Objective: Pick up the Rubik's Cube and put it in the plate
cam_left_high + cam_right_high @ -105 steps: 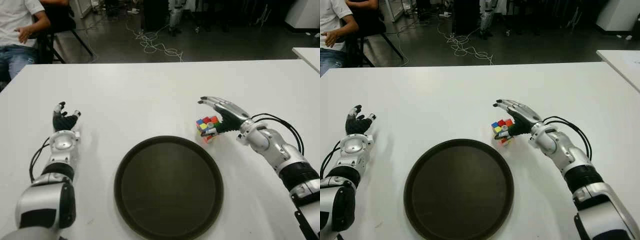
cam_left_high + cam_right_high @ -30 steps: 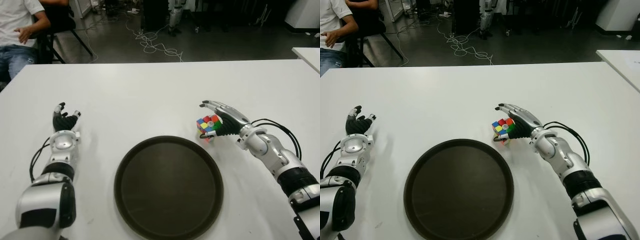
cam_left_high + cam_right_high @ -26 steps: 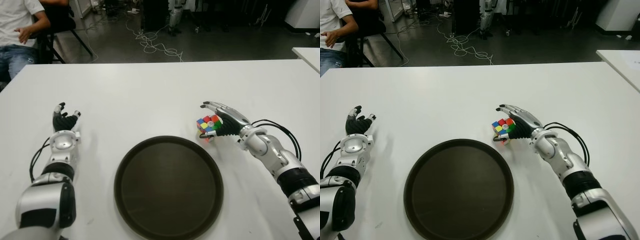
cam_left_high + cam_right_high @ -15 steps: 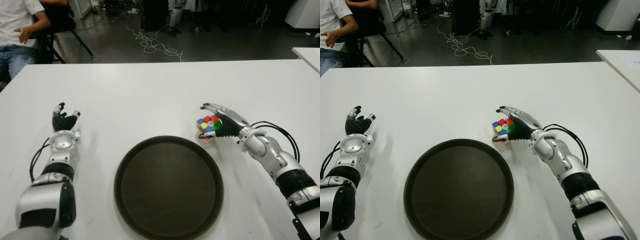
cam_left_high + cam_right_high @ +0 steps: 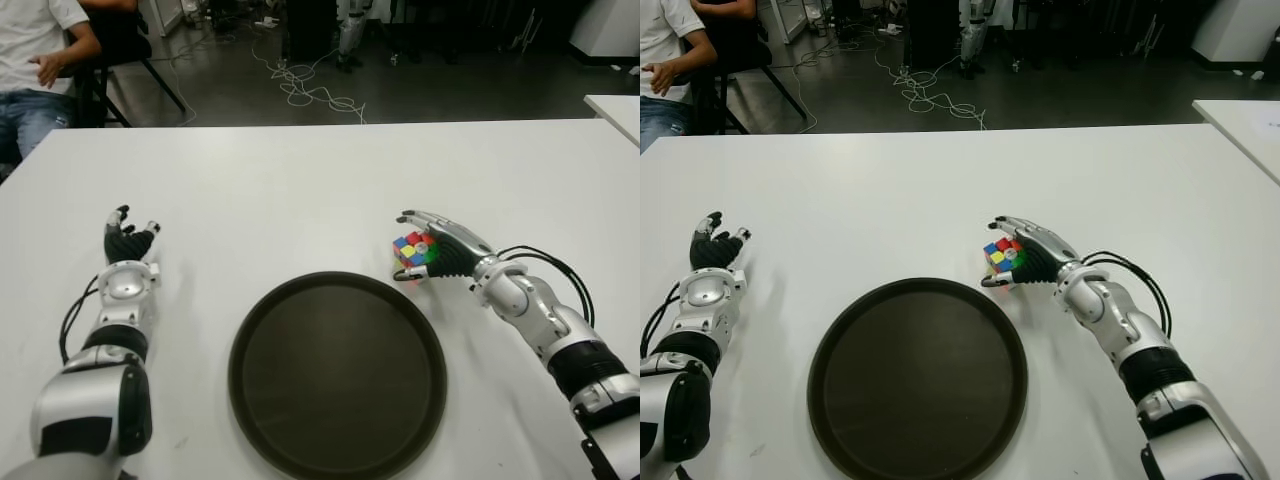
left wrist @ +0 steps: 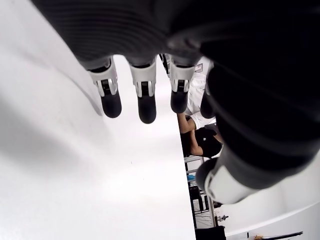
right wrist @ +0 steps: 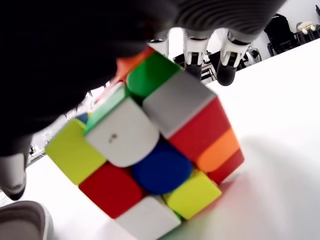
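The Rubik's Cube (image 5: 412, 250) sits tilted just beyond the upper right rim of the dark round plate (image 5: 240, 345). My right hand (image 5: 436, 244) is shut on it: the fingers arch over its top and the thumb curls under its near side. In the right wrist view the cube (image 7: 150, 145) fills the space against the palm, with one lower corner close to the white table (image 7: 280, 165). I cannot tell whether it touches. My left hand (image 5: 127, 245) shows far to the left of the plate, its fingers (image 6: 141, 97) straight and holding nothing.
The white table (image 5: 300, 180) stretches wide around the plate. A seated person (image 5: 40, 60) is at the back left, beyond the table edge. Cables (image 5: 310, 90) lie on the floor behind. Another white table (image 5: 615, 108) shows at the far right.
My right hand has edged slightly left toward the plate with the cube, and its fingers have closed tighter over it. The left hand has not moved.
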{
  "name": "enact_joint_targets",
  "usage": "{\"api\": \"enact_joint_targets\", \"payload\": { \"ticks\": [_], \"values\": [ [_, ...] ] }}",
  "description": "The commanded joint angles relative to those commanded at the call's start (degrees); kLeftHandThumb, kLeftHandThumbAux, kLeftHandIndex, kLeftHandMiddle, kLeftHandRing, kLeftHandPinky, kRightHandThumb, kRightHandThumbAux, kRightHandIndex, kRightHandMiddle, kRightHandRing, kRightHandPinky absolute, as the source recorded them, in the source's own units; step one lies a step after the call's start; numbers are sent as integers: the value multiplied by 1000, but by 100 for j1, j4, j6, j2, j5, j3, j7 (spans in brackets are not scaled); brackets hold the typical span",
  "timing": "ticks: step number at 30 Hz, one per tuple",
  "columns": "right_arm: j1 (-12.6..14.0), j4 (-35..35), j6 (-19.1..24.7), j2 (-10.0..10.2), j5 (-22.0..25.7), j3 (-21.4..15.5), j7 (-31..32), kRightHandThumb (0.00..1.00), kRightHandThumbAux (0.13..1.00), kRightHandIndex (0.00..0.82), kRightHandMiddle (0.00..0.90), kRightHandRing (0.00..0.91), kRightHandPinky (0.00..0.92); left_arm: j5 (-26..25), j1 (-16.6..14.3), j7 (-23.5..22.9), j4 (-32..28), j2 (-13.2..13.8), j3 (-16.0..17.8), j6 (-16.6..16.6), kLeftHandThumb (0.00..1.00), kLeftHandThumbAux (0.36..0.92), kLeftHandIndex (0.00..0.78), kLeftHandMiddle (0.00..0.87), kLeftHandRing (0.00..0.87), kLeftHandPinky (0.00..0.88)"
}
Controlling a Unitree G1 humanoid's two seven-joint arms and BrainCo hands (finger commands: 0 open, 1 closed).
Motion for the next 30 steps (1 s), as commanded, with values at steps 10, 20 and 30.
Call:
{"api": "enact_joint_targets", "payload": {
  "ticks": [10, 20, 30],
  "values": [
    [6, -26, -120, -16, -33, 30, 32, 0, 509, 0, 0, 0, 16, -23, -12, -49, 8, 2, 14, 25, 17, 776, 36, 51, 61, 77],
    [-21, -6, -192, -42, -103, 92, 34, 0, 530, 0, 0, 0, 11, -12, 0, -24, 4, -7, 7, -8, 18, 770, 52, 59, 67, 82],
    [-57, 7, -175, -36, -152, 147, 42, 0, 526, 0, 0, 0, 7, -31, 2, -39, -2, -16, 23, -8, 46, 756, 44, 55, 68, 87]
  ]
}}
